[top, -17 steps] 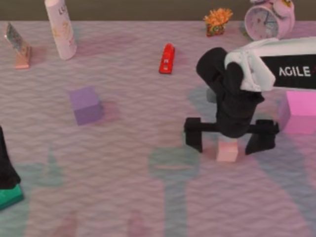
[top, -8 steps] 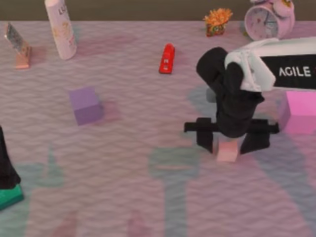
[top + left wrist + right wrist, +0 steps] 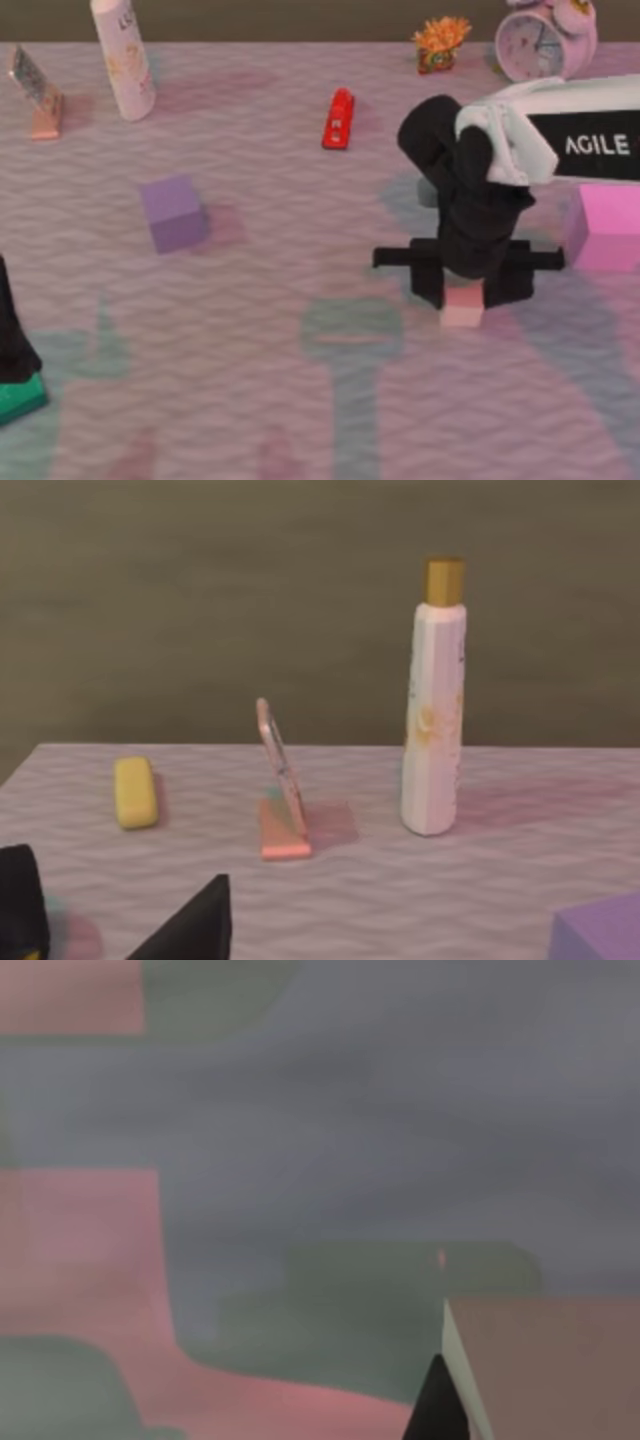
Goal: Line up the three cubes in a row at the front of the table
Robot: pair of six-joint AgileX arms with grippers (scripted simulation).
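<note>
3 cubes: pale pink cube (image 3: 461,309), purple cube (image 3: 174,212), bright pink cube (image 3: 609,226).

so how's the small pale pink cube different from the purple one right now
The small pale pink cube is the smaller, and sits right of centre between the right tool's fingers. The purple cube is bigger and darker, and stands free on the left of the table, with no tool near. Both are plain matte blocks resting on the cloth.

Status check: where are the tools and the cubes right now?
Right tool down, shut on small pale pink cube. Left tool parked at table's left edge. Purple cube mid-left, bright pink cube far right. Nothing blocking.
</note>
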